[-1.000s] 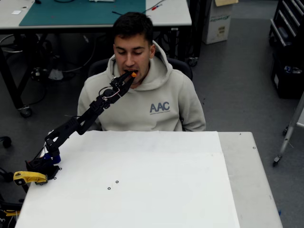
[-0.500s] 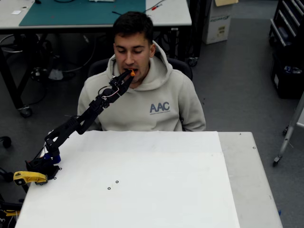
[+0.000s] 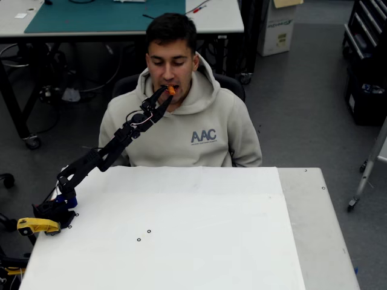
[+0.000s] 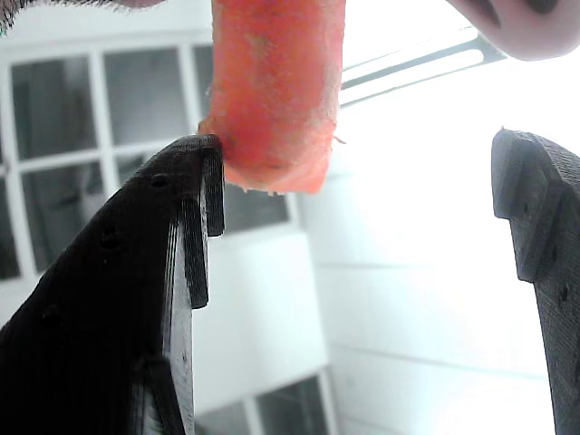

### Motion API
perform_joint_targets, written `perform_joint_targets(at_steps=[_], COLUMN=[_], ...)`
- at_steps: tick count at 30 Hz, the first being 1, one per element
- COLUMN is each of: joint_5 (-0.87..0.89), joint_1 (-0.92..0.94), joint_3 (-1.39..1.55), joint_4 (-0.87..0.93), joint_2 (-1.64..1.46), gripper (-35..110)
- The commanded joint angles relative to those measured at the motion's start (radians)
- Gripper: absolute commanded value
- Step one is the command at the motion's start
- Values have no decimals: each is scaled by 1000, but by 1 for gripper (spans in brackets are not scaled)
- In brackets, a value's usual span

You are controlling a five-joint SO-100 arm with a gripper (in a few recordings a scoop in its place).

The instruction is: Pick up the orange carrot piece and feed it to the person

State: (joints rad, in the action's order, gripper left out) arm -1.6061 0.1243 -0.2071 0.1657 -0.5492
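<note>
Orange carrot piece (image 4: 272, 95) sits at the person's (image 3: 181, 121) mouth, its upper end hidden there. In the wrist view the hand (image 4: 362, 195) is part open: the left finger (image 4: 195, 195) touches the piece's lower corner, the right finger stands well apart.

Orange carrot piece (image 4: 272, 91), black gripper (image 4: 362, 199), seemingly beige-grey hoodie (image 3: 199, 127)
</note>
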Motion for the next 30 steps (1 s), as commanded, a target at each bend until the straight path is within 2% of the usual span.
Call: perform_joint_targets(at_steps=[1, 10, 18, 21, 26, 30], joint_5=[-11, -9, -11, -9, -9, -8], joint_1=[38, 150, 164, 164, 150, 150], joint_3=[-31, -29, -28, -28, -28, -26], joint_4=[-15, -15, -15, -15, -8, -3], joint_2=[-60, -60, -60, -60, -58, -46], gripper=[23, 23, 23, 16, -5, 0])
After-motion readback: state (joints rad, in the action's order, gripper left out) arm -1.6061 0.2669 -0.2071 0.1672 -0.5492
